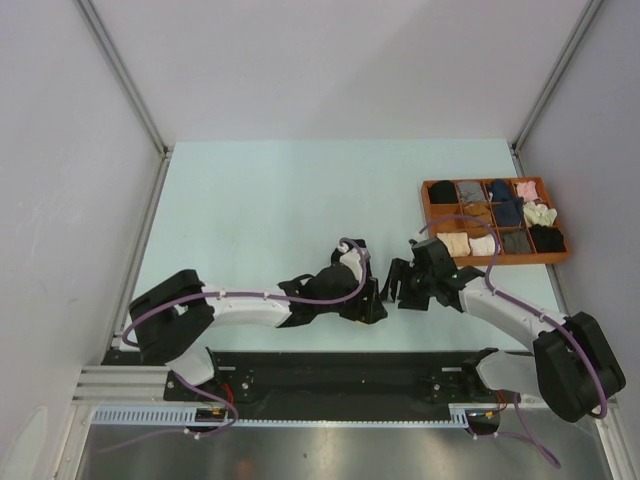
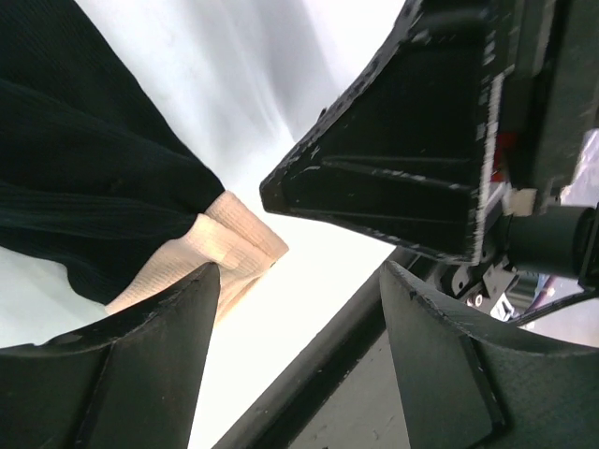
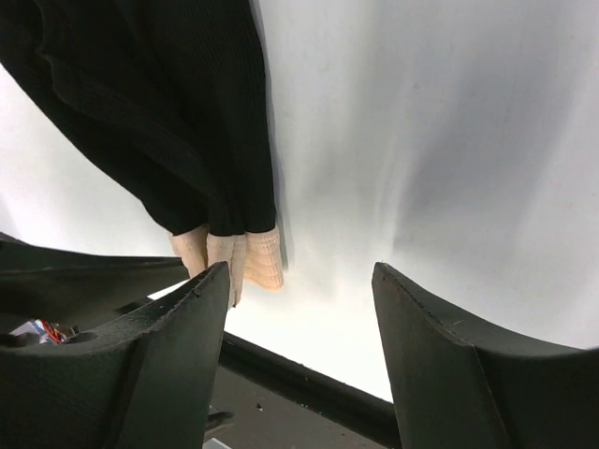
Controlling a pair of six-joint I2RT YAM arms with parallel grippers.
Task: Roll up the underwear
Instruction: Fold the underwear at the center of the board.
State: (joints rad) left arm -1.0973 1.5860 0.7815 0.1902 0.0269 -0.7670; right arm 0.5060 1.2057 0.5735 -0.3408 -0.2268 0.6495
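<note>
The black underwear [image 2: 84, 178], ribbed with a pale beige waistband [image 2: 239, 245], lies bunched on the white table. My left gripper [image 2: 299, 271] is open, and its left finger [image 2: 140, 355] is at the waistband's edge. My right gripper [image 3: 299, 269] is open, with the same briefs [image 3: 168, 112] up and left of its left finger [image 3: 140, 355]. In the top view both grippers, left [image 1: 372, 300] and right [image 1: 400, 288], meet at the table's near middle and hide the briefs. I cannot make out rust-brown briefs; a navy bundle [image 1: 506, 207] sits in the tray.
An orange compartment tray [image 1: 424, 208] at the right holds several rolled garments. The right gripper's black body [image 2: 412, 159] fills the upper right of the left wrist view. A black rail [image 3: 318, 379] runs along the table's near edge. Grey walls enclose the table.
</note>
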